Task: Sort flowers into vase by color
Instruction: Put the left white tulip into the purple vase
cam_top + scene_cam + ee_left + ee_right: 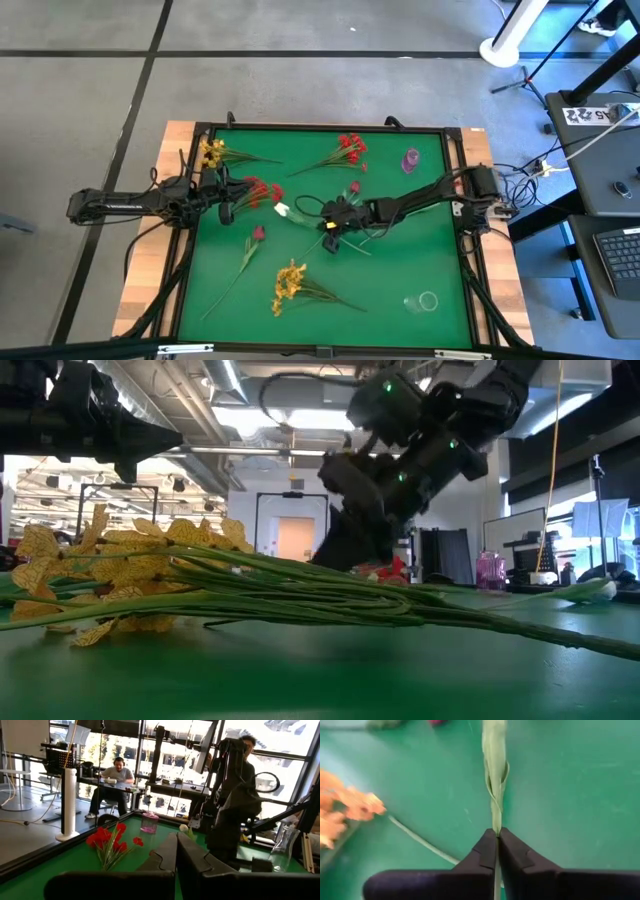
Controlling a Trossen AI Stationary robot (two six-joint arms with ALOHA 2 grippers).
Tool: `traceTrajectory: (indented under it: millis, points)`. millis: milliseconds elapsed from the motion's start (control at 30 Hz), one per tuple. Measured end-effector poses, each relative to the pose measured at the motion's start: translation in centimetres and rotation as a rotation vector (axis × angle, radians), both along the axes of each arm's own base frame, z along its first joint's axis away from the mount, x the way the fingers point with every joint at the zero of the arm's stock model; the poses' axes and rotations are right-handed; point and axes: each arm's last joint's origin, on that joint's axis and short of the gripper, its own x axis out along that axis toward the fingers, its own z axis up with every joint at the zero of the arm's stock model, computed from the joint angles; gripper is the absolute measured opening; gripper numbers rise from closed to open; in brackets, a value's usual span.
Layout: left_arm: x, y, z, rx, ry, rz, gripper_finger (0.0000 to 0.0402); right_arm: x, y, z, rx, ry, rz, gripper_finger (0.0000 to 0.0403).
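My right gripper is mid-table, shut on the green stem of the white tulip, whose head lies to its left. My left gripper hovers shut at the table's left side, holding nothing, beside a red cluster. On the green mat lie another red bunch, yellow sprays and dark pink buds. A purple vase stands at the far right, a clear vase at the near right. My right gripper pinches the tulip's stem, where a leaf wraps it, between its two fingertips. The fingers slant down from the table's right and lie roughly along the stem. The stem runs on from the tips over the mat toward the white head.
A raised dark frame rims the mat. The near yellow spray's long stems stretch across the low view's foreground. Bare mat lies at the near middle and near left. A person sits at a desk beyond the table.
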Motion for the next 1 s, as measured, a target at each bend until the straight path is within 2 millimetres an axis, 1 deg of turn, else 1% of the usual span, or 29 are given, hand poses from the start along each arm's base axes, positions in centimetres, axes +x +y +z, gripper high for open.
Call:
traceTrajectory:
  millis: [267, 400, 533, 633, 733, 867, 1000]
  points:
    - [0.0, 0.0, 0.0, 0.0, 0.0, 0.0, 0.0, -0.3, 0.0, 4.4, 0.012, -0.16, 0.021, 0.0004]
    - [0.0, 0.0, 0.0, 0.0, -0.001, 0.001, 0.0, -1.0, -0.2, 6.9, -0.074, -0.231, 0.006, 0.0003]
    - [0.0, 0.0, 0.0, 0.0, -0.001, 0.001, 0.0, -2.3, -0.6, 9.6, -0.209, -0.324, -0.05, 0.0002]
    - [0.0, 0.0, 0.0, 0.0, -0.001, 0.001, 0.0, -4.2, -1.0, 11.4, -0.306, -0.419, -0.105, 0.0001]
    - [0.0, 0.0, 0.0, 0.0, -0.001, 0.0, 0.0, -6.9, -1.5, 12.3, -0.382, -0.508, -0.172, 0.0001]
    - [0.0, 0.0, 0.0, 0.0, 0.0, 0.0, 0.0, -11.5, -2.2, 12.3, -0.478, -0.626, -0.306, 0.0001]
    - [0.0, 0.0, 0.0, 0.0, -0.001, 0.0, 0.0, -16.0, -2.9, 11.8, -0.618, -0.772, -0.388, 0.0001]
